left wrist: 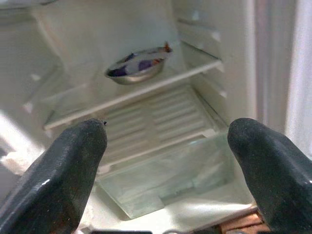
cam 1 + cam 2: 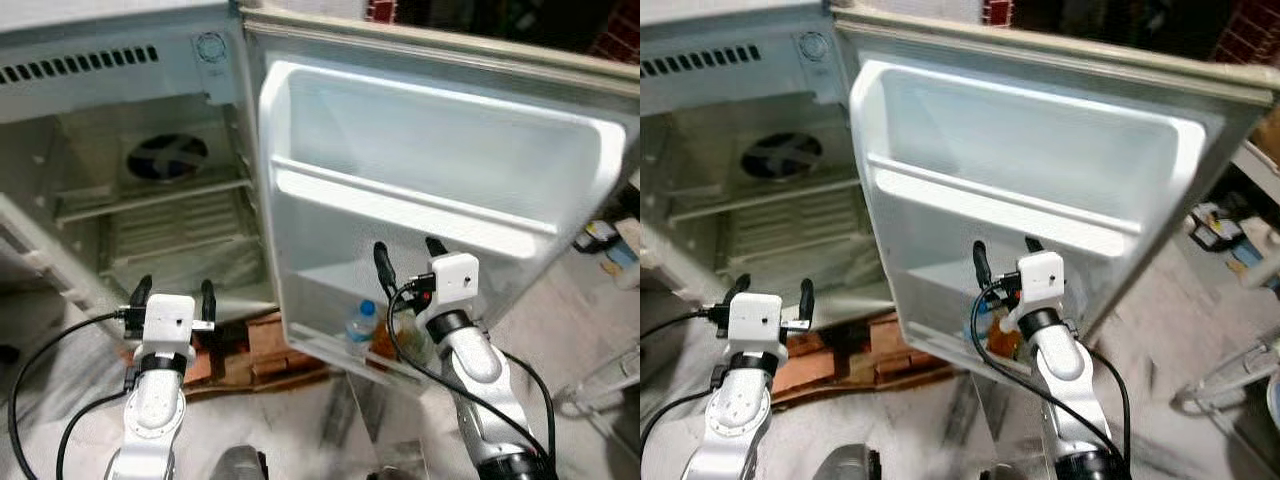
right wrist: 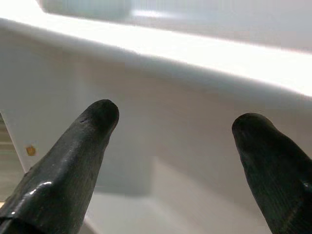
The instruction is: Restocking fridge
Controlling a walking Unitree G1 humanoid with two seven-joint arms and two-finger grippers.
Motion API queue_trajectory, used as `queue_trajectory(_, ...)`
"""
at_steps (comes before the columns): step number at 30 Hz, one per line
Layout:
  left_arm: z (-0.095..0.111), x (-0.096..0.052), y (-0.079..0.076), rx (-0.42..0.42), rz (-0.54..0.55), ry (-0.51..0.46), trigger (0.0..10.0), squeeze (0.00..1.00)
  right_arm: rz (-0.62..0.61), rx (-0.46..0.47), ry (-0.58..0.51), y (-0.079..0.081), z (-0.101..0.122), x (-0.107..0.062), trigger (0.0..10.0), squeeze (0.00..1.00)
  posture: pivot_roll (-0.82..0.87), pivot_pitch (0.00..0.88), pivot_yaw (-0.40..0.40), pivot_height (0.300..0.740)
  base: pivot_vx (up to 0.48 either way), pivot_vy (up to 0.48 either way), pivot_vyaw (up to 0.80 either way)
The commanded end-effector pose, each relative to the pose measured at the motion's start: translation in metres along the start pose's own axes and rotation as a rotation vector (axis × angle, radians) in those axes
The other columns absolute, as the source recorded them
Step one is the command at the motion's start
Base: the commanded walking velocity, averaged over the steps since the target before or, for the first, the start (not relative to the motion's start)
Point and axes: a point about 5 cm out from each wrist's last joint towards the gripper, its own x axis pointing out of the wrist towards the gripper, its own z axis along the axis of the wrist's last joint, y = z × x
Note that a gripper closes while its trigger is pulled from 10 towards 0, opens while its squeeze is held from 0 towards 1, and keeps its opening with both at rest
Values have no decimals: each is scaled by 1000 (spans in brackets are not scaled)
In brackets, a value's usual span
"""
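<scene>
The fridge [image 2: 120,180] stands open before me, its door [image 2: 430,190] swung out to the right. In the door's bottom shelf stand a clear water bottle [image 2: 361,327] with a blue cap and an amber bottle [image 2: 386,338] beside it. My right gripper [image 2: 410,256] is open, held just above those bottles, facing the door's inner wall. My left gripper [image 2: 172,293] is open and empty, in front of the fridge's lower compartment. A metal bowl [image 1: 136,66] with dark contents sits on an inner shelf [image 1: 126,95], and a clear crisper drawer [image 1: 170,180] lies below it.
The fridge rests on wooden boards [image 2: 255,355]. The back wall is plain. Small items [image 2: 600,240] lie on the floor at the right, past the door's edge. A white pipe frame [image 2: 605,385] stands at the lower right.
</scene>
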Motion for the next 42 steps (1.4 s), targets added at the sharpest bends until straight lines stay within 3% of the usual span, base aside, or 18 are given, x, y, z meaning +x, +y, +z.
queue_trajectory(1, -4, 0, -1, 6, 3, 15, 10000, 0, 20, -6, 21, 3, -2, -1, 10000, 0, 14, 0, -20, 740, 0, 0, 0)
queue_trajectory(7, -6, 1, -1, 9, 8, 22, 10000, 0, 39, -8, 27, 6, -5, -1, 10000, 0, 12, 0, -20, 740, 0, 0, 0)
queue_trajectory(42, -5, 2, 1, 20, 0, 15, 10000, 0, 128, -6, 6, 19, -4, 0, 10000, 0, 24, 0, -7, 740, -241, 0, 0)
